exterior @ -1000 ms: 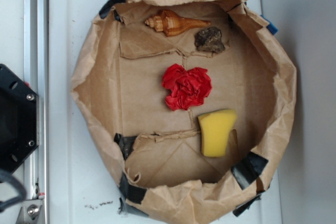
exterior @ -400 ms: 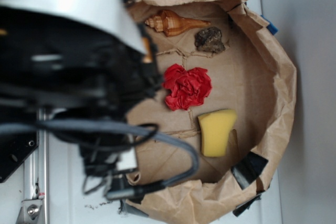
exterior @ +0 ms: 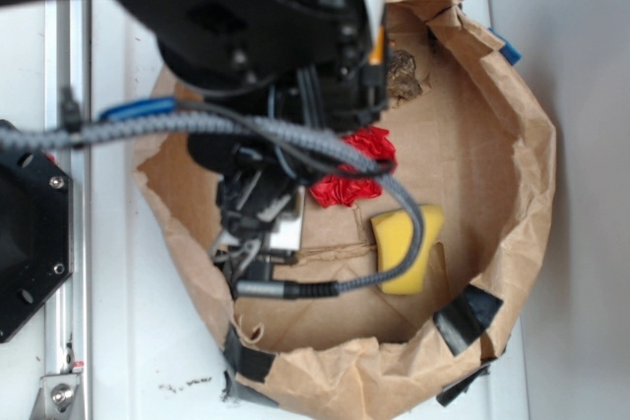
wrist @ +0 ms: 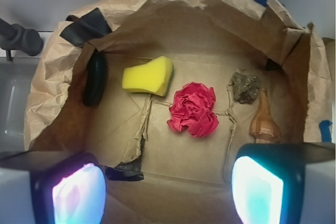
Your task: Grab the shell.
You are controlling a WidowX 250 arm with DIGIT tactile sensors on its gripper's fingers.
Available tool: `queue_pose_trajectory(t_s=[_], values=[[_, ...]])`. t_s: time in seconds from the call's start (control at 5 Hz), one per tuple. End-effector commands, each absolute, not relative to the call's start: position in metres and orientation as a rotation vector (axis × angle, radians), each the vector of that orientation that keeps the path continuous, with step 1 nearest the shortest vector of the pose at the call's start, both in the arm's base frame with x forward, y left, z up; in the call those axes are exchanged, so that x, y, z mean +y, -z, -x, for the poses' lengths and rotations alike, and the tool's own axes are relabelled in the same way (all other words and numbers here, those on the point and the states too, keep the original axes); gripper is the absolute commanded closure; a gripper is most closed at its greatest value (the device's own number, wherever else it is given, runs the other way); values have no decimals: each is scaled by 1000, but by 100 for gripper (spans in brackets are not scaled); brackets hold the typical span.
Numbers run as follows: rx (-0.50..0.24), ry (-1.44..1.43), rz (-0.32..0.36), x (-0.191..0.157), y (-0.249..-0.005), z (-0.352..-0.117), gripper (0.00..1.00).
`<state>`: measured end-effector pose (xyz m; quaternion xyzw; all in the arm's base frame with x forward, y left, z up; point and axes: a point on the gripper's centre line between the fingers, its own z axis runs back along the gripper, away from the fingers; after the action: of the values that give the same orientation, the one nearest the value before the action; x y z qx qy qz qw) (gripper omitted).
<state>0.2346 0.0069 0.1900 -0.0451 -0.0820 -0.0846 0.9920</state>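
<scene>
The tool is hanging open above the paper-lined basin, its 2 fingers showing as glowing pads in the lower left and lower right corners of the wrist view, with nothing between them. The shell is lying at the right of that view, its long tip pointing toward the top of the frame and its broad end partly hidden behind the right finger. In the exterior view the arm is covering it, so it cannot be seen there.

A lumpy brown rock is sitting just beside the shell's tip, up and to the left. A crumpled red paper flower is lying at mid-frame, with a yellow sponge to its upper left. All are resting on the brown paper bag whose rolled walls are ringing the scene.

The shell is probably rigid, light and glossy — likely slippery and liable to roll or squirt out of a pinch. The tapering tip looks thin and could chip. Closing across the widest part of the body, fingers on either side of its long axis, seems the safest hold — the tool is not yet centred over it.
</scene>
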Motion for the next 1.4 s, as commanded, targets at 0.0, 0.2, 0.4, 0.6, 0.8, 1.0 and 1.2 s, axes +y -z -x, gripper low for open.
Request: queue_pose_trajectory(t_s=[0.0,0.2,0.4,0.6,0.8,1.0,1.2], values=[[-199,154,85,8,-200,-237,0],[-199,154,85,8,-200,-237,0],[-189,148,42,14,-158,-251,0],[-164,128,-17,22,-126,-262,0],[-132,121,-16,30,-105,-269,0],[-120,102,-27,41,-90,-274,0],[-74,58,-65,57,-80,-275,0]])
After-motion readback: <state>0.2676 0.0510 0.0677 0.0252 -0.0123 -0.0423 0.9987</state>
